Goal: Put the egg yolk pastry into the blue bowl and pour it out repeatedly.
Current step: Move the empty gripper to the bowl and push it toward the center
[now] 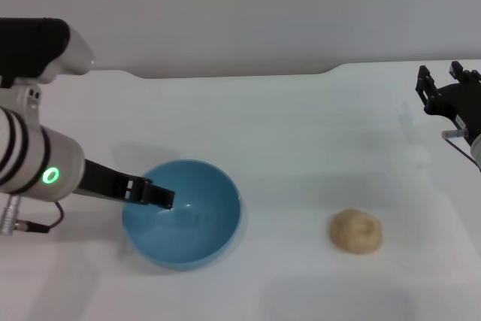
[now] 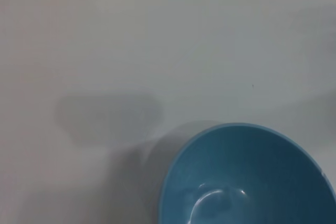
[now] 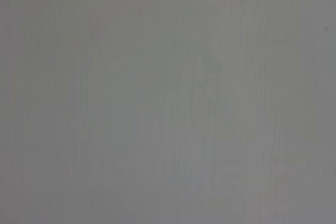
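Bowl (image 1: 184, 213) sat lower left of the head frame, empty, my left gripper (image 1: 154, 195) over its near-left rim, jaws open, not pinched on it. Pastry (image 1: 357, 231) lay lower right on the surface (image 1: 301, 133). Right gripper (image 1: 440, 92), far right, jaws spread. I'd approach straight down and squeeze gently.

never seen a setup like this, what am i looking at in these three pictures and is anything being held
This is a two-armed robot at a white table. The wide picture comes from a camera on its head, looking down; the other two come from cameras on its wrists.

On the table sit a blue bowl, empty, and to its right, apart from it, an egg yolk pastry.

The left gripper reaches over the bowl's near-left rim; it is open and not gripping the rim. The left wrist picture shows the same bowl from close by.

The right gripper hangs at the far right, away from the pastry, holding nothing. Its wrist picture shows only blank surface.
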`<action>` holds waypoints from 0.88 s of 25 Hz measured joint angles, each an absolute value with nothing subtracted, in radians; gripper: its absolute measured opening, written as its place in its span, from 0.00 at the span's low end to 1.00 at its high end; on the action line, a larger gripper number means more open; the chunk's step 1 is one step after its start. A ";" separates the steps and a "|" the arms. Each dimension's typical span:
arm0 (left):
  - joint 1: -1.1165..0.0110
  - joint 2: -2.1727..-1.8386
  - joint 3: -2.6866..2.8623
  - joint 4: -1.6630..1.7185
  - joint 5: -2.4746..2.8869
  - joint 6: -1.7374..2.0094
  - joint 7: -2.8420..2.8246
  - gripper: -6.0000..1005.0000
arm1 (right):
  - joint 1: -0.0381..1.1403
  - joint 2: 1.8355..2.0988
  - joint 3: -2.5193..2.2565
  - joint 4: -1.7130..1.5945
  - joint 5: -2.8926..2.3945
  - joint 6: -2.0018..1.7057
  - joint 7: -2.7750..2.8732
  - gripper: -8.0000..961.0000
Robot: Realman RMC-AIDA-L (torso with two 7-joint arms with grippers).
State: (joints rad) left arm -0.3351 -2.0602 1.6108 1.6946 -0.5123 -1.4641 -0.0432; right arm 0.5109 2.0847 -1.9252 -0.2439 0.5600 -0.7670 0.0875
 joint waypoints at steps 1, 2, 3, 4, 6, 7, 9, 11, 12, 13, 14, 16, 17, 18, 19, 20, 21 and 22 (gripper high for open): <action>-0.343 -2.061 1.618 1.678 -0.512 -1.452 -0.049 0.87 | 0.511 2.085 -1.925 -0.244 0.560 -0.767 0.087 0.50; -0.347 -2.062 1.623 1.666 -0.512 -1.439 -0.054 0.87 | 0.511 2.085 -1.928 -0.244 0.560 -0.767 0.087 0.50; -0.352 -2.063 1.630 1.646 -0.513 -1.418 -0.058 0.87 | 0.511 2.085 -1.932 -0.244 0.560 -0.767 0.087 0.50; -0.355 -2.063 1.634 1.628 -0.512 -1.399 -0.061 0.87 | 0.511 2.085 -1.937 -0.244 0.560 -0.767 0.087 0.50; -0.360 -2.063 1.637 1.600 -0.512 -1.367 -0.064 0.87 | 0.510 2.085 -1.948 -0.244 0.560 -0.767 0.087 0.50; -0.364 -2.063 1.637 1.583 -0.512 -1.349 -0.066 0.87 | 0.509 2.085 -1.953 -0.244 0.560 -0.767 0.087 0.50; -0.372 -2.063 1.636 1.561 -0.512 -1.328 -0.070 0.87 | 0.507 2.085 -1.959 -0.244 0.562 -0.767 0.087 0.50; -0.386 -2.062 1.635 1.529 -0.511 -1.305 -0.072 0.87 | 0.504 2.084 -1.961 -0.244 0.563 -0.767 0.087 0.50; -0.391 -2.061 1.635 1.518 -0.510 -1.300 -0.072 0.87 | 0.504 2.083 -1.961 -0.244 0.563 -0.767 0.087 0.50; -0.397 -2.061 1.635 1.505 -0.508 -1.292 -0.071 0.87 | 0.504 2.083 -1.961 -0.244 0.563 -0.767 0.087 0.50; -0.406 -2.060 1.636 1.486 -0.506 -1.283 -0.069 0.87 | 0.504 2.083 -1.961 -0.244 0.563 -0.767 0.087 0.50; -0.423 -2.060 1.637 1.450 -0.505 -1.265 -0.064 0.87 | 0.505 2.082 -1.962 -0.244 0.562 -0.767 0.087 0.50; -0.432 -2.059 1.637 1.428 -0.505 -1.255 -0.063 0.87 | 0.506 2.082 -1.962 -0.244 0.562 -0.767 0.087 0.50; -0.442 -2.059 1.638 1.408 -0.504 -1.245 -0.062 0.87 | 0.507 2.082 -1.962 -0.244 0.562 -0.767 0.087 0.50; -0.451 -2.059 1.638 1.387 -0.504 -1.235 -0.061 0.87 | 0.509 2.082 -1.962 -0.244 0.561 -0.767 0.088 0.50; -0.459 -2.058 1.638 1.369 -0.503 -1.225 -0.060 0.87 | 0.510 2.081 -1.962 -0.244 0.561 -0.767 0.087 0.50; -0.467 -2.058 1.638 1.349 -0.503 -1.216 -0.056 0.87 | 0.511 2.081 -1.962 -0.244 0.561 -0.767 0.087 0.50; -0.472 -2.058 1.637 1.338 -0.503 -1.210 -0.052 0.87 | 0.511 2.080 -1.962 -0.244 0.561 -0.767 0.087 0.50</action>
